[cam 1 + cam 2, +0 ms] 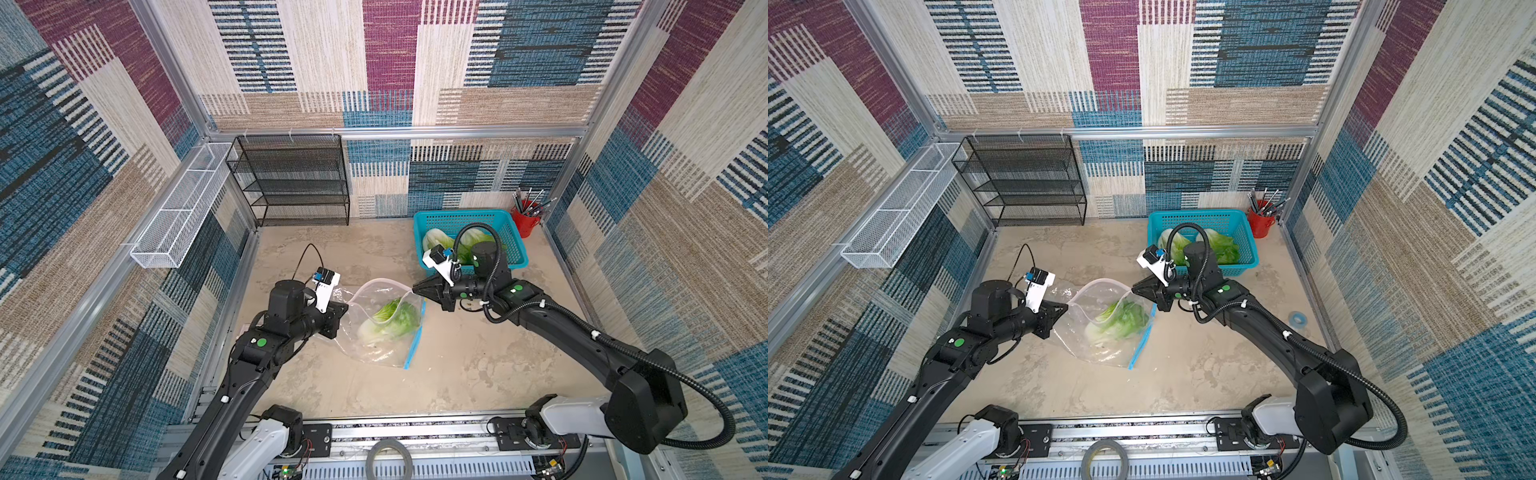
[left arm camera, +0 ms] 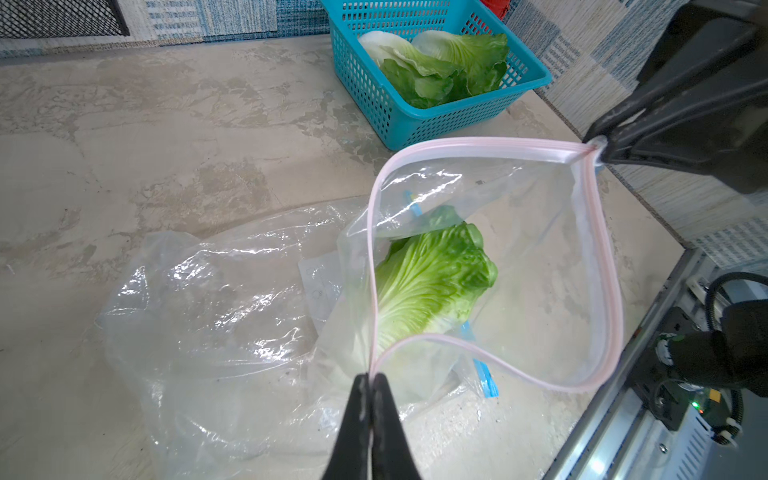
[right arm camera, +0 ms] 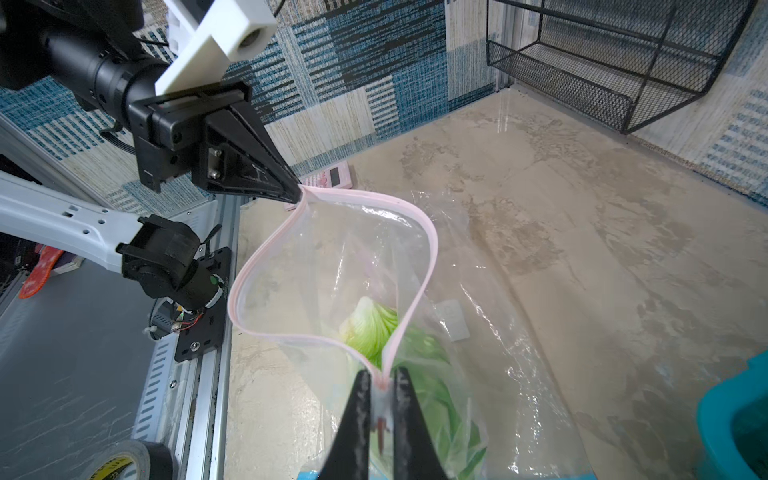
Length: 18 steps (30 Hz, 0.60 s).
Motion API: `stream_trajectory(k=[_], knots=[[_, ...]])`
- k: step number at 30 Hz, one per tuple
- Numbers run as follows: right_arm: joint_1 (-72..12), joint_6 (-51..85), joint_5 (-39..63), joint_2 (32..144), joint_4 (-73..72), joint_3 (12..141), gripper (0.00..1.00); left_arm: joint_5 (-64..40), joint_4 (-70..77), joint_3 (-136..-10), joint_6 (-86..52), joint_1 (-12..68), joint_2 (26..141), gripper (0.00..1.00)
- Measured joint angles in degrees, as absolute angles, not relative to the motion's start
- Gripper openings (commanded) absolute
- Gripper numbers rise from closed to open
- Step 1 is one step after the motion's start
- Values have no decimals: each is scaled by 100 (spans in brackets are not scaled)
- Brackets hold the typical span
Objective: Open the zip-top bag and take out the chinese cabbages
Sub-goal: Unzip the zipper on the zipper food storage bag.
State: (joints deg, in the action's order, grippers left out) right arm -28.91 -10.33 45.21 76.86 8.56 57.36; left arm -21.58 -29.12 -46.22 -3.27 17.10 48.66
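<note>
The clear zip-top bag (image 1: 376, 291) has a pink zip rim (image 2: 478, 143), and its mouth is pulled wide open above the table. My left gripper (image 2: 369, 376) is shut on one end of the rim. My right gripper (image 3: 380, 374) is shut on the opposite end. In both top views the left gripper (image 1: 347, 307) and right gripper (image 1: 414, 288) face each other across the mouth. One chinese cabbage (image 2: 432, 278) lies inside the bag, with its green leaves toward the opening. Two more chinese cabbages (image 1: 436, 241) lie in the teal basket (image 1: 461, 215).
Crumpled clear plastic (image 2: 208, 311) with a blue strip (image 1: 415, 340) lies under the bag. A black mesh shelf (image 1: 291, 178) stands at the back. A white wire tray (image 1: 178, 208) hangs on the left wall. A red pen cup (image 1: 525, 220) stands beside the basket. A blue tape roll (image 1: 1298, 319) lies at the right.
</note>
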Motion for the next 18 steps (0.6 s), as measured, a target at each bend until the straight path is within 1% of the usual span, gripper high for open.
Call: stream_trajectory(k=[7,9,15,17,18], knots=[[-2891,-991,4539,7815,729,5736,0,-2436,-2912,-4622,-329,1710,4873,1],[-2891,-991,4534,7839,725,5736,0,-2438,-2915,-4622,-329,1710,4873,6],[-2891,-993,4497,7854,720,5736,0,-2276,-2919,-4630,-327,1710,4825,36],[-2891,-998,4497,7854,718,5736,0,-2163,-2919,-4630,-327,1710,4777,51],[-2891,-1000,4497,7859,720,5736,0,-2084,-2919,-4633,-327,1710,4757,56]])
